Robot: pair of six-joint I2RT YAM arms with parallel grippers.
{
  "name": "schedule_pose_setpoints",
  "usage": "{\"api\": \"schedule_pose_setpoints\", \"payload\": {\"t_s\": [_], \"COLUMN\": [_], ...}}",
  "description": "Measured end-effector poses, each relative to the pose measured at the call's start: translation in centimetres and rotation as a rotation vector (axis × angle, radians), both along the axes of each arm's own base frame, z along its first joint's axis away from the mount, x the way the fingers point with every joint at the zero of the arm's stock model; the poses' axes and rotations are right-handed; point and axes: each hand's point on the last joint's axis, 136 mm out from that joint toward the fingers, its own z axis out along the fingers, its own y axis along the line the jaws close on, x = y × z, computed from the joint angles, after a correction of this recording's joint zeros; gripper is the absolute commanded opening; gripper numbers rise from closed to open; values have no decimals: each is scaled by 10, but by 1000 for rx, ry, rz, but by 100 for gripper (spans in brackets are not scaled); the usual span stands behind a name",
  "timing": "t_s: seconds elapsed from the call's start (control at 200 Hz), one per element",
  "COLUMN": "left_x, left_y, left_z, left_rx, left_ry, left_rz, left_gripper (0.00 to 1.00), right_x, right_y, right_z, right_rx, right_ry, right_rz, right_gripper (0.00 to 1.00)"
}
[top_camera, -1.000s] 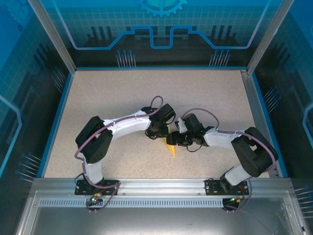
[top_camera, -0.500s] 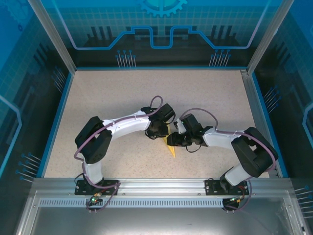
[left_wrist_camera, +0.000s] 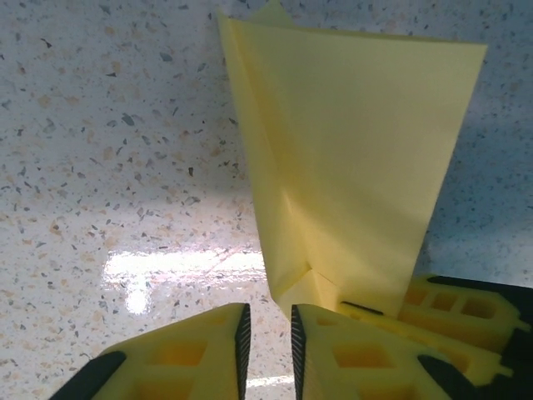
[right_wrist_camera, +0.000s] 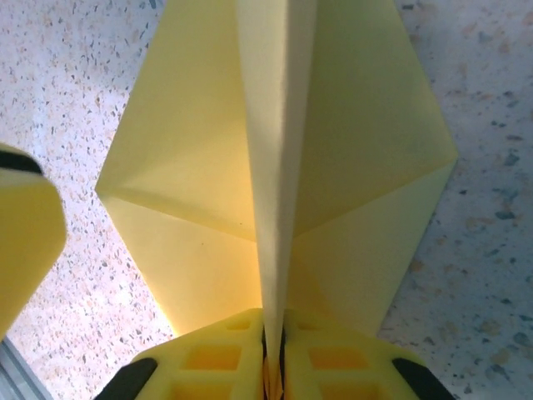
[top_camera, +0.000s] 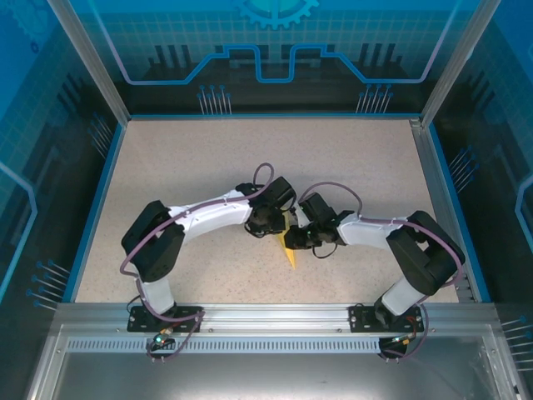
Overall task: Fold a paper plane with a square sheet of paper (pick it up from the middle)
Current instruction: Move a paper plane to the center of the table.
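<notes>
**Late folding step.** The plane point(top_camera: 289, 247) is one pale-yellow sheet, already a narrow dart with a centre crease. It lies near the middle of the table point(top_camera: 208, 158), between the two arms, with its point toward the near edge.

In the right wrist view we see the right gripper point(right_wrist_camera: 273, 371) with its jaws clenched on the raised centre ridge. The two wings spread out to either side of it.

In the left wrist view we see the left gripper point(left_wrist_camera: 266, 337) low over the table, just beside the plane. Its jaws stand parted by a narrow slit and grasp nothing; speckled table shows through the gap.

We judge the body folds done and the wings now being set. As we read it, the next move calls for the right jaws to hold the ridge firm while the left jaws draw away from the plane to the left.

Count: one plane, two grippers, one table.
</notes>
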Motion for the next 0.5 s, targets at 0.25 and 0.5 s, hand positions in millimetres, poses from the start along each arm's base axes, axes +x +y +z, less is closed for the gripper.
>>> {"api": "schedule_pose_setpoints", "payload": {"t_s": [0.25, 0.5], "left_x": [-2, 5], "left_y": [19, 61], "left_z": [30, 36], "left_rx": [-62, -72], "left_ry": [-113, -171], "left_rz": [35, 177], "left_gripper": [36, 39], "right_x": [17, 49], "right_y": [-6, -14], "right_z": [22, 57], "right_rx": [-173, -340], "right_ry": [-82, -184], "right_rz": [-38, -130], "right_gripper": [9, 11]}}
